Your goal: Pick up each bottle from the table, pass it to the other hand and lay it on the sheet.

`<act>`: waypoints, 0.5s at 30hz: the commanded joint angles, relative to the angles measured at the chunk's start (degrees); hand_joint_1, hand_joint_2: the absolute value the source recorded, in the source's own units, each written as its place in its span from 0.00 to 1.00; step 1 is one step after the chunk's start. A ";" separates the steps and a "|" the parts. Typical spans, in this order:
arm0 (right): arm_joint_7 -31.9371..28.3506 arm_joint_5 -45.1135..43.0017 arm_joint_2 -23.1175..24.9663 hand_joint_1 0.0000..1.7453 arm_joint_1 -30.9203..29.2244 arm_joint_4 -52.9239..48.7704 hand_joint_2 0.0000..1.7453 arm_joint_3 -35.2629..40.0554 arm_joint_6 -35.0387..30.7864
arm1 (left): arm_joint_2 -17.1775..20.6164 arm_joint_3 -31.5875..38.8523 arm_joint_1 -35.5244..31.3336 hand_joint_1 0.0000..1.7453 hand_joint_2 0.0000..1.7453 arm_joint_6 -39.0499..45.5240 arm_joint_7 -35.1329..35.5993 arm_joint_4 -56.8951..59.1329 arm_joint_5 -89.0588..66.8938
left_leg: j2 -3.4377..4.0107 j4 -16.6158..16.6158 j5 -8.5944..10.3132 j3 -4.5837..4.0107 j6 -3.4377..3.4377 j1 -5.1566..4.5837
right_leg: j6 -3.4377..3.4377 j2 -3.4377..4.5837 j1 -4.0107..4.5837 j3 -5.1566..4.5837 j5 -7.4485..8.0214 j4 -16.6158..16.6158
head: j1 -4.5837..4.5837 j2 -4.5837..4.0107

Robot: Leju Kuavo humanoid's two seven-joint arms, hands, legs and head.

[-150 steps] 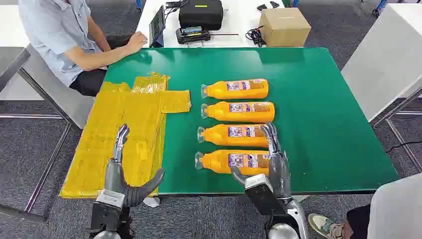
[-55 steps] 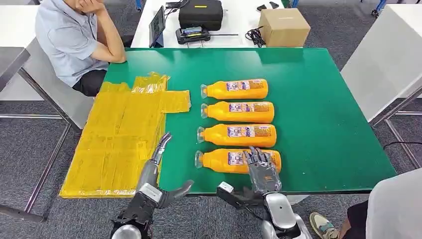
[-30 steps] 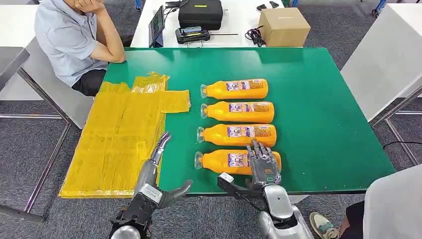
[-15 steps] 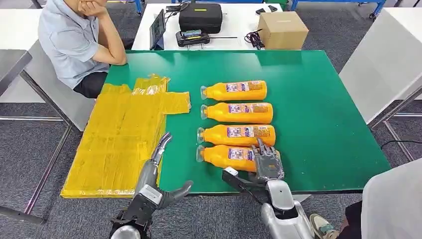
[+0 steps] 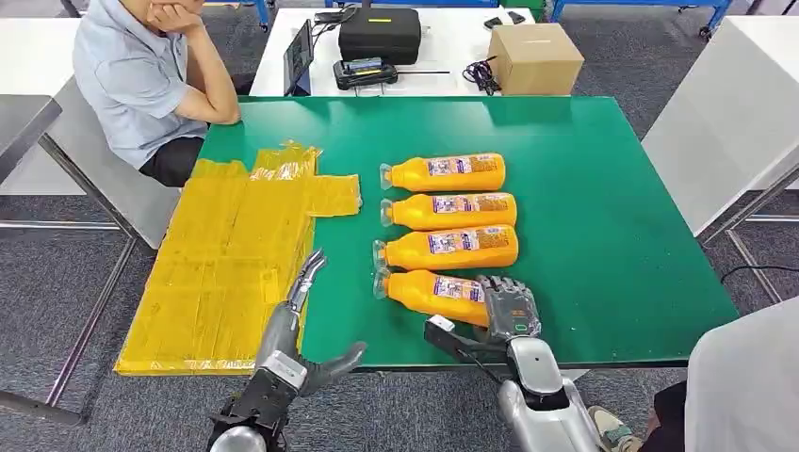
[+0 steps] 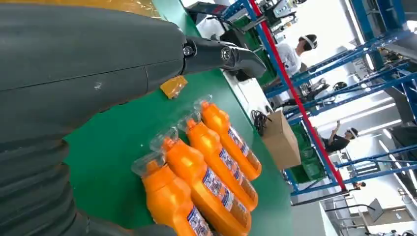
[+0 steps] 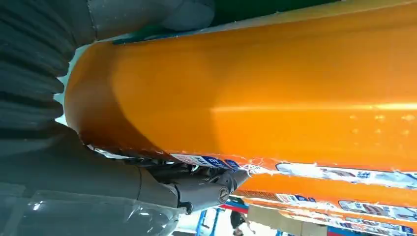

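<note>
Head view: 4 orange bottles lie on their sides in a column on the green table [image 5: 612,188], caps pointing to 9 o'clock. The right hand [image 5: 509,309] grips the base end of the nearest bottle [image 5: 435,292], fingers over its top and thumb beneath; the bottle is tilted, its base toward 4 o'clock. The second bottle [image 5: 448,248], third bottle [image 5: 450,209] and farthest bottle [image 5: 445,173] lie just beyond it, toward 12 o'clock. The yellow sheet [image 5: 226,254] covers the table's 9 o'clock side. The left hand [image 5: 292,330] hangs at the table's near edge beside the sheet, fingers apart, holding nothing. A seated person [image 5: 141,85] leans on the table at 11 o'clock.

Left wrist view: the left hand's fingers [image 6: 221,51] are spread above the green surface, with the 4 bottles lying side by side ahead.

Right wrist view: the orange body of the nearest bottle [image 7: 275,93] sits against the right hand's palm, a finger [image 7: 196,189] wrapped round it.
</note>
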 commanded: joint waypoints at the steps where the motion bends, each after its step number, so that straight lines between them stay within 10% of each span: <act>1: -6.40 -12.02 -2.20 1.00 7.02 7.99 1.00 -2.96 2.73 | -1.14 -0.81 -2.25 0.00 1.00 -0.92 -0.90 5.02 1.13 | -0.42 -0.11 0.01 0.15 -0.08 0.11 | -0.06 -0.45 0.11 0.36 -0.09 -0.20 | 0.02 0.00; 6: -17.58 -33.52 -4.65 1.00 13.21 -0.58 1.00 -0.30 7.83 | -1.14 -1.01 -4.34 0.00 1.00 -0.50 0.11 9.90 10.59 | -0.61 -0.14 -0.17 0.49 -0.08 0.16 | -0.14 -0.67 0.20 0.72 -0.21 -0.33 | 0.02 0.00; 15: -15.07 -35.32 -5.46 1.00 13.25 -2.56 1.00 1.87 8.47 | -1.14 -0.94 -4.39 0.00 1.00 -0.33 0.00 10.14 10.79 | 0.47 -0.01 -1.11 1.72 -0.27 0.35 | -0.34 0.50 0.42 1.64 -0.61 -0.18 | 0.02 0.00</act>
